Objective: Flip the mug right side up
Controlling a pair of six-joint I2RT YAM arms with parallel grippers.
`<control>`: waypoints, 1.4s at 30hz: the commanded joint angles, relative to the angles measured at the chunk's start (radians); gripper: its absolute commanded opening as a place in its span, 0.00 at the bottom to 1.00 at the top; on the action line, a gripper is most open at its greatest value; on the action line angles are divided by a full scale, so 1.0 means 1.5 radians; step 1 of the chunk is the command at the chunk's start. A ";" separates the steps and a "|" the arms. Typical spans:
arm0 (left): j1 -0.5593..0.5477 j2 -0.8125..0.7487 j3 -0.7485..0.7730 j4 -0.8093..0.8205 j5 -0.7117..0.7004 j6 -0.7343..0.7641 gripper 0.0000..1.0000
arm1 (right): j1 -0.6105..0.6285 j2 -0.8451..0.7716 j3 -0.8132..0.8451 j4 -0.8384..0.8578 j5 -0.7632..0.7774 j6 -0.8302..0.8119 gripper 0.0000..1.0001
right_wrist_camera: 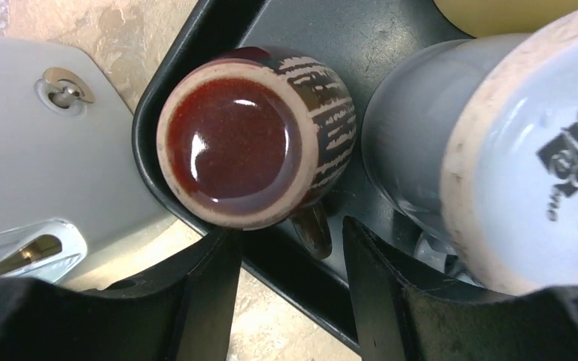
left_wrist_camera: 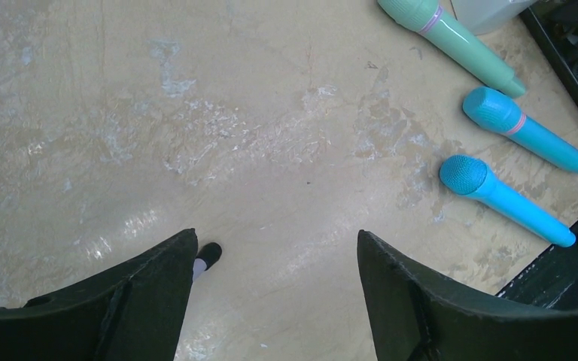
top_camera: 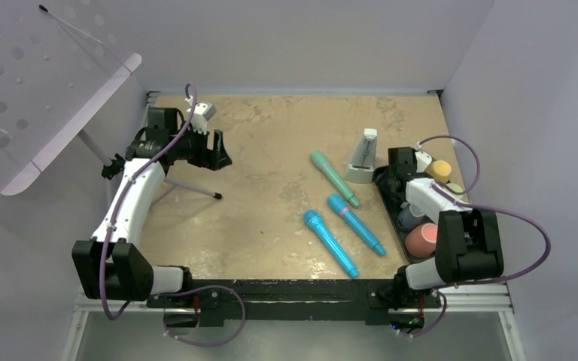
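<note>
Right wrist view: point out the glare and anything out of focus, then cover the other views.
Right wrist view: white glints on the glossy base of the brown mug; the grey mug and right gripper's fingers look soft. Left wrist view: pale sheen on the table; left gripper's fingers slightly blurred. Top view: even, soft light, no strong glare.

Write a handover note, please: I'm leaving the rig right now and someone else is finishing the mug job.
Left gripper: open, empty, over the table, away from the tray.
Right gripper: open, at the brown mug's handle, nothing gripped.
Brown mug: base up in a corner of the black tray, beside a grey mug, also base up.
Done: nothing turned yet.
Left: grip, lift, flip, set upright.
</note>
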 commanded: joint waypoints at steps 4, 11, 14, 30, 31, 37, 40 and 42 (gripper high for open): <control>-0.004 0.001 0.035 0.010 0.026 -0.011 0.80 | -0.009 0.054 0.057 0.039 0.005 -0.037 0.50; -0.004 -0.003 0.034 0.007 0.034 -0.006 0.78 | -0.010 0.078 0.076 0.033 0.012 -0.049 0.39; -0.004 -0.004 0.032 0.006 0.038 -0.003 0.77 | -0.010 0.088 0.082 0.028 0.011 -0.048 0.31; -0.004 -0.002 0.063 -0.031 0.048 0.003 0.74 | -0.010 -0.025 0.093 -0.005 0.003 -0.087 0.00; -0.004 -0.001 0.068 -0.036 0.049 0.000 0.74 | -0.010 -0.046 0.087 -0.004 0.002 -0.087 0.00; -0.004 0.001 0.110 -0.058 0.079 -0.035 0.74 | -0.010 -0.144 0.075 -0.019 -0.009 -0.090 0.00; -0.004 0.002 0.146 -0.089 0.116 -0.063 0.74 | -0.010 -0.192 0.099 -0.039 -0.015 -0.102 0.00; -0.005 0.003 0.176 -0.109 0.147 -0.076 0.74 | -0.010 -0.233 0.127 -0.043 -0.021 -0.126 0.00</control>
